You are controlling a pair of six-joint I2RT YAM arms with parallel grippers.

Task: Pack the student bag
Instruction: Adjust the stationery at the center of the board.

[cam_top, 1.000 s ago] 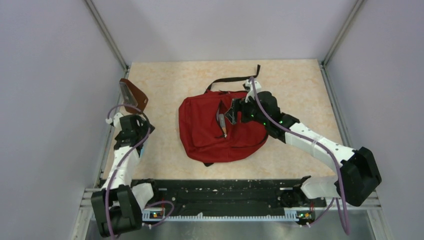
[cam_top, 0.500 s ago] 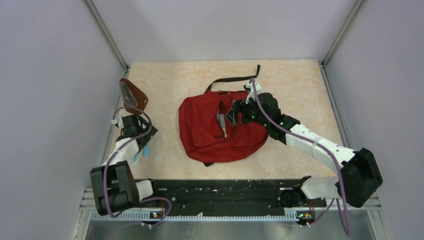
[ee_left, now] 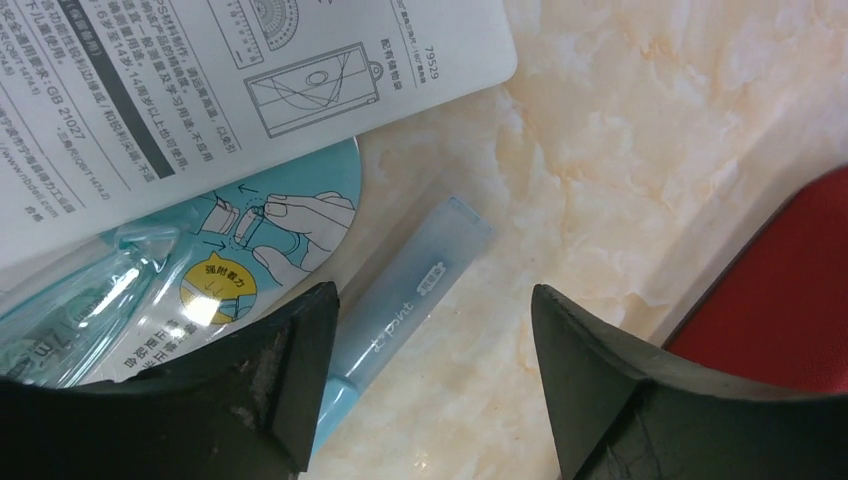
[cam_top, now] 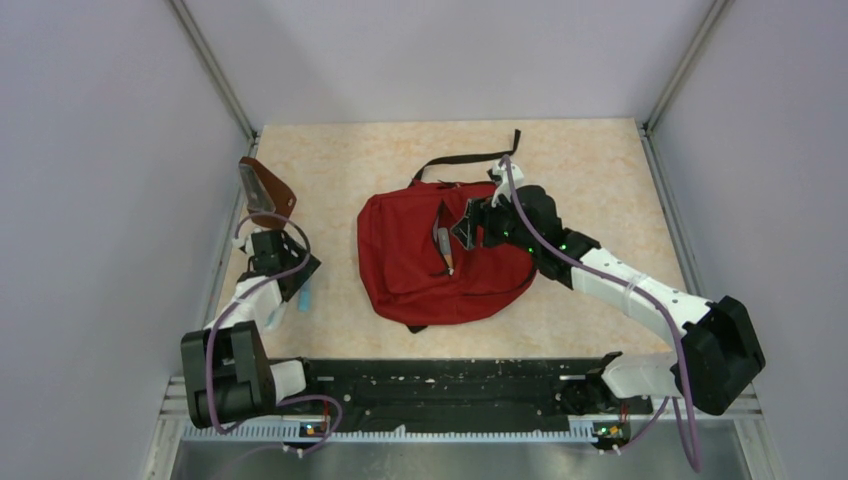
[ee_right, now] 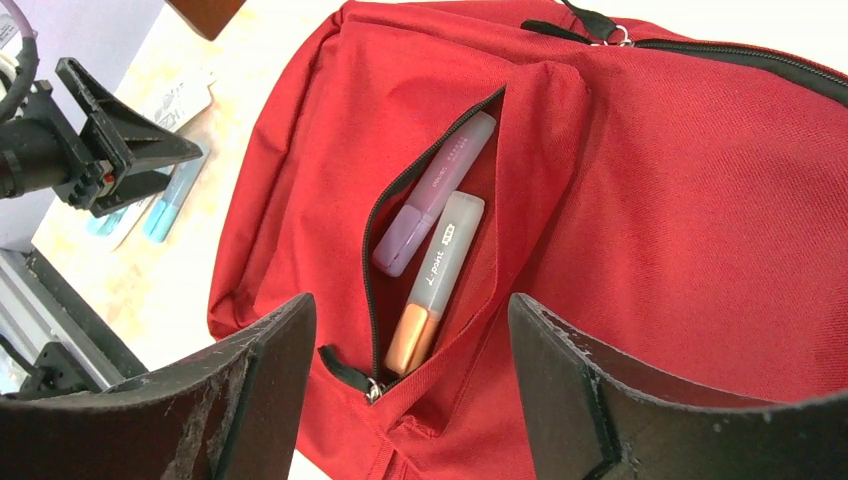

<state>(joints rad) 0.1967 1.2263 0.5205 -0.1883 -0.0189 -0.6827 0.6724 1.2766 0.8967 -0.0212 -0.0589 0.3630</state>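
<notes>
The student bag (cam_top: 420, 270), a dark-red backpack, lies flat mid-table with its front pocket unzipped. A purple highlighter (ee_right: 430, 195) and an orange highlighter (ee_right: 435, 280) rest inside the pocket. My right gripper (ee_right: 410, 310) hovers open just to the right of the pocket's upper middle, holding nothing. At the table's left edge my left gripper (ee_left: 432, 300) is open and low over a light-blue highlighter (ee_left: 440, 245). The highlighter lies on the table between the jaws, close to the left finger (ee_left: 290, 360). From above, the left gripper (cam_top: 292, 280) sits over that highlighter (cam_top: 304, 297).
A brown wedge-shaped pouch (cam_top: 268, 190) stands at the far left. A white printed card (ee_left: 200, 80) and a blister-packed correction tape (ee_left: 180, 280) lie beside the blue highlighter. Enclosure walls close in left, right and back.
The left arm has swung nearer and lower, settling over the blue highlighter, and its jaws have narrowed somewhat. The right gripper stays beside the pocket, its jaws slightly narrower.
</notes>
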